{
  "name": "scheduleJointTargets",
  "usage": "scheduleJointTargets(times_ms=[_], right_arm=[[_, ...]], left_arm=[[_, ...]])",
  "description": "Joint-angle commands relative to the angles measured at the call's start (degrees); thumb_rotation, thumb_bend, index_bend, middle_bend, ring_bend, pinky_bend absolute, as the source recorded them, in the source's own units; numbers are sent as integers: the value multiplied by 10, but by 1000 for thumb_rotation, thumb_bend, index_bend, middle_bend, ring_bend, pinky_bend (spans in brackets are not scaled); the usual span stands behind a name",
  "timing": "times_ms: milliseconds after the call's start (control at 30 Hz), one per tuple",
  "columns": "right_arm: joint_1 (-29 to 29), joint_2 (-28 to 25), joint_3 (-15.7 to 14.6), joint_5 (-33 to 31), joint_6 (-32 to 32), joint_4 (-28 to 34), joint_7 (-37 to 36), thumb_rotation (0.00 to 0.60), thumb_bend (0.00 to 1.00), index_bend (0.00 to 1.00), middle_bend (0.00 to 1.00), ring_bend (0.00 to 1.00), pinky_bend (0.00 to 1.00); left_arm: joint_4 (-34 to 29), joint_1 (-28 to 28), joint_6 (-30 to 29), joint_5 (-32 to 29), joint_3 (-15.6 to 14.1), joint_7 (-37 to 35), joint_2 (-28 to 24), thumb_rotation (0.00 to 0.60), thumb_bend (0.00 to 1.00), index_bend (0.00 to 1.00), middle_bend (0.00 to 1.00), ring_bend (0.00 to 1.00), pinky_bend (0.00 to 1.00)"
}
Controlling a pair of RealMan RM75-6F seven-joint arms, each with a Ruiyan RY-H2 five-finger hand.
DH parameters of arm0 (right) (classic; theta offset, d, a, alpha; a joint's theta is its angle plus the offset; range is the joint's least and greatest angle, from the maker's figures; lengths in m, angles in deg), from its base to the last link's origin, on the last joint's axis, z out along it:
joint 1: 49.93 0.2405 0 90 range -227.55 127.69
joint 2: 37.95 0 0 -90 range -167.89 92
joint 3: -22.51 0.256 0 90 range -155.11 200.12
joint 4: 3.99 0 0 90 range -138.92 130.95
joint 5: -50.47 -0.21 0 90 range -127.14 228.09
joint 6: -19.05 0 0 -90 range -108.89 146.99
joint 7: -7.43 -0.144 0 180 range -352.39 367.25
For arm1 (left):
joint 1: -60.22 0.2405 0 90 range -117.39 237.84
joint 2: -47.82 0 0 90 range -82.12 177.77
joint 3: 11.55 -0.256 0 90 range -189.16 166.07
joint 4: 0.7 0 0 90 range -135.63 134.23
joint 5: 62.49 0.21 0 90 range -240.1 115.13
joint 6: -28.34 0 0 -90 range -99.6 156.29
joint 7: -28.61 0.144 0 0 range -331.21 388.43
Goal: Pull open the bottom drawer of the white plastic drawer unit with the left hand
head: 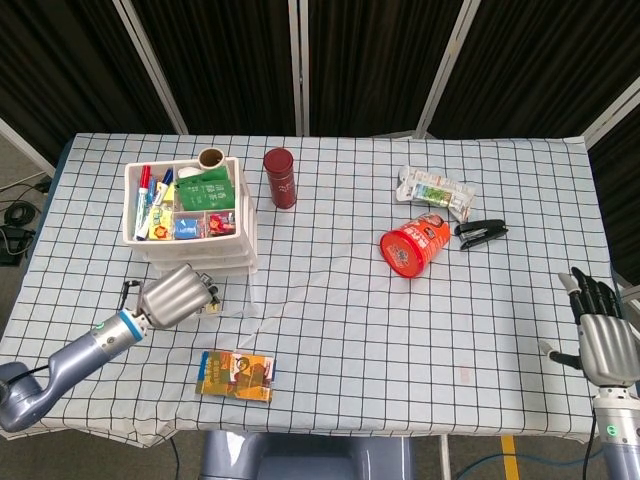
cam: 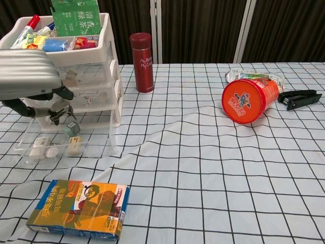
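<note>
The white plastic drawer unit (head: 243, 245) stands at the table's back left, its top tray full of pens and packets. Its clear bottom drawer (cam: 94, 145) is pulled out toward me, with small items (cam: 74, 144) lying inside. My left hand (head: 176, 293) hovers just left of and above the drawer front, apart from it. In the chest view the left hand (cam: 28, 81) fills the upper left, fingers (cam: 57, 115) curled under the palm with nothing in them. My right hand (head: 598, 338) hangs past the table's right front corner, fingers spread, empty.
A dark red bottle (head: 279, 177) stands right of the unit. An orange can (head: 414, 245) lies on its side, with a black stapler (head: 481, 233) and a snack packet (head: 435, 190) near it. A flat colourful box (head: 236, 375) lies near the front edge.
</note>
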Motion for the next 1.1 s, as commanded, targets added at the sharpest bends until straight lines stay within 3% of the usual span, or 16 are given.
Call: scheduleJointTargets(times_ms=[33, 400, 833, 967, 1100], right_arm=[[-3, -3, -5, 10, 6, 6, -3, 600, 30, 8, 0, 0, 0], [-9, -9, -17, 37, 21, 18, -7, 600, 30, 8, 0, 0, 0], [-14, -12, -24, 50, 30, 28, -1, 600, 30, 8, 0, 0, 0], [-15, -13, -25, 52, 33, 30, -3, 600, 29, 8, 0, 0, 0], [-17, -15, -25, 55, 37, 31, -5, 600, 30, 8, 0, 0, 0]], left_arm=[[-12, 37, -37, -8, -8, 4, -19, 600, 525, 604, 1000, 971, 881], [42, 124, -95, -30, -23, -40, -22, 600, 524, 607, 1000, 971, 881], [154, 164, -81, -59, -12, -118, 37, 600, 508, 596, 1000, 971, 881], [180, 169, -80, -66, -5, -130, 54, 600, 450, 557, 1000, 971, 879], [210, 179, -95, -70, 7, -155, 76, 600, 277, 460, 1000, 971, 869]])
